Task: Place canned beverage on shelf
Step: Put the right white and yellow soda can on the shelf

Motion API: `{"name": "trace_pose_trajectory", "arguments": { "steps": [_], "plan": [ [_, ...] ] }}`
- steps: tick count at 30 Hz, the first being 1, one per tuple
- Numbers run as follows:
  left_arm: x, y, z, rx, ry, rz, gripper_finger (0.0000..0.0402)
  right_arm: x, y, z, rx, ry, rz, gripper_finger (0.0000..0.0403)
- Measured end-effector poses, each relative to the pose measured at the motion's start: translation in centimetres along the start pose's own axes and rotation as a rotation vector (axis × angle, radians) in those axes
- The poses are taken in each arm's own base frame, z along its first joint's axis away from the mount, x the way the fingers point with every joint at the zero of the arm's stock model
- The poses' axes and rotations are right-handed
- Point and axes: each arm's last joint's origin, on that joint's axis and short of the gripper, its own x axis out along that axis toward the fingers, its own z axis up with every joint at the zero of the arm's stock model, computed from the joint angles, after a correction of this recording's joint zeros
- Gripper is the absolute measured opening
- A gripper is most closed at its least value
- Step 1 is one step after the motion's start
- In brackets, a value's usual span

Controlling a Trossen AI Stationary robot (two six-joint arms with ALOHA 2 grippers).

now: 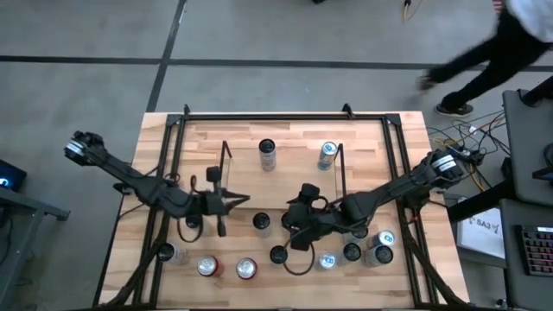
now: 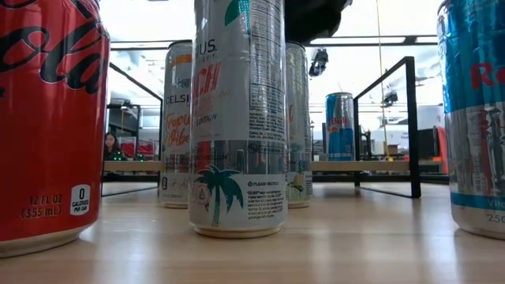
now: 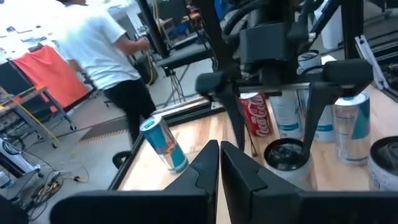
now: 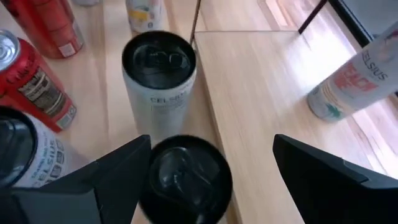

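My right gripper is open over the front of the table. Its fingers stand on either side of a black-topped can, also seen past my left gripper. I cannot tell whether they touch it. A second black-topped Celsius can stands just beyond, at the front edge of the shelf's wood base. On the shelf stand a white can and a blue Red Bull can. My left gripper is shut on nothing near the shelf's left wire frame.
Several more cans stand along the table's near edge: red cola cans, silver and blue ones. In the low view they fill the foreground. A person walks beyond the far right corner. The shelf base between its two cans is bare.
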Motion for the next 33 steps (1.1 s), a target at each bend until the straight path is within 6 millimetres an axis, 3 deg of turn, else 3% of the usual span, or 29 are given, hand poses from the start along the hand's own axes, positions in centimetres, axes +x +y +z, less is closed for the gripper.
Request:
{"name": "trace_pose_trajectory", "arguments": {
  "steps": [26, 33],
  "plan": [
    [-0.33, 0.18, -0.35, 0.033, -0.009, 0.001, 0.0, 0.26, -0.2, -0.47, 0.062, 0.019, -0.009, 0.0329],
    [-0.33, 0.18, -0.35, 0.033, -0.009, 0.0, 0.0, 0.27, 0.04, -0.66, 0.145, 0.057, 0.068, 0.0329]
  ]
}}
